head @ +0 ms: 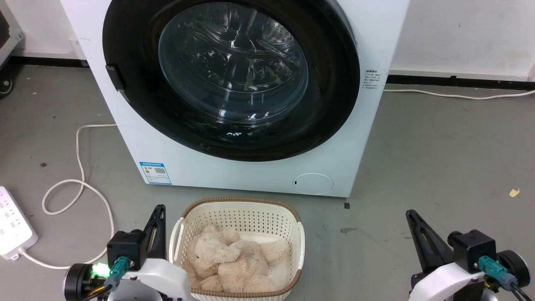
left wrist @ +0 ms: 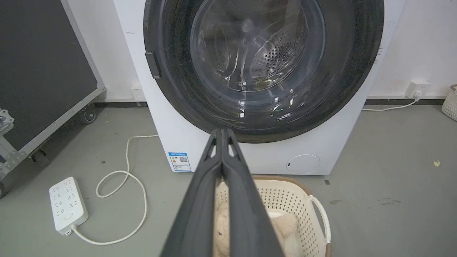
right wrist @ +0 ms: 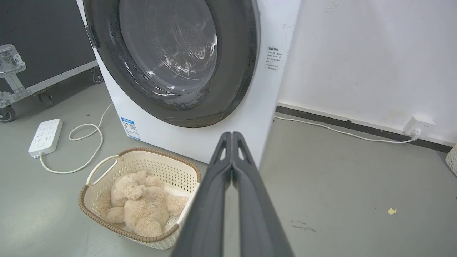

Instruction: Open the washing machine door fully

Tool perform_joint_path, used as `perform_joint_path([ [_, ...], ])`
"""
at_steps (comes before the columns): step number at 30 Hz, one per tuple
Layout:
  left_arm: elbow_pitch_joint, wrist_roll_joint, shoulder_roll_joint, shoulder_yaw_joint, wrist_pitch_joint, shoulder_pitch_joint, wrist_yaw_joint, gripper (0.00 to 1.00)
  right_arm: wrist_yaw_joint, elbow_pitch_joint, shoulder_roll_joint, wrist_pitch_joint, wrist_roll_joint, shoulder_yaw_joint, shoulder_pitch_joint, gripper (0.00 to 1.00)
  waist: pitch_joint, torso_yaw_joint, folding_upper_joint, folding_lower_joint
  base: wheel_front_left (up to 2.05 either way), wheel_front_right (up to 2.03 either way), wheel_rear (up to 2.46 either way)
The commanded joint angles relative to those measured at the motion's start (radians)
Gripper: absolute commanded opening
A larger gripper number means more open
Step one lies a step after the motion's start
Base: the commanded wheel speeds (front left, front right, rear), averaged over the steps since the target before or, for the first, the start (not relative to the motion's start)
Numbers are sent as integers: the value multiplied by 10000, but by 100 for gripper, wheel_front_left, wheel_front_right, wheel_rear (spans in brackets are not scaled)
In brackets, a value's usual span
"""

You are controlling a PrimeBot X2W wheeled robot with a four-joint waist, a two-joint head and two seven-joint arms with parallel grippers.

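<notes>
Head view: the washing machine door [head: 232, 75] has its catch [head: 115, 77] on the left, ahead of the nearer left pincer [head: 159, 209], pinched together, empty.

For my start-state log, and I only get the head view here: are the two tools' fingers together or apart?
Observer: Together; the wrist views show the left tool and right tool each pressed shut, holding nothing.
Operator: And that wheel at the far left edge?
Observer: It belongs to a big black case with metal edging, standing left of the washing machine.
</notes>
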Motion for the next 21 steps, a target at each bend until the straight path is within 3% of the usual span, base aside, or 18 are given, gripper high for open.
perform_joint_path([
  [1,3,-2,0,-6,-3,0,0,0,0,-3,0,-2,8,-4,2,0,0,0,0,0,0,0,0],
  [2,4,-2,0,-3,-4,-1,-1,100,0,-3,0,-3,10,-2,7,100,0,0,0,0,0,0,0],
  [21,-65,-19,5,-106,-322,48,96,100,-1,-97,6,-297,110,41,-30,100,50,17,0,0,0,0,0],
])
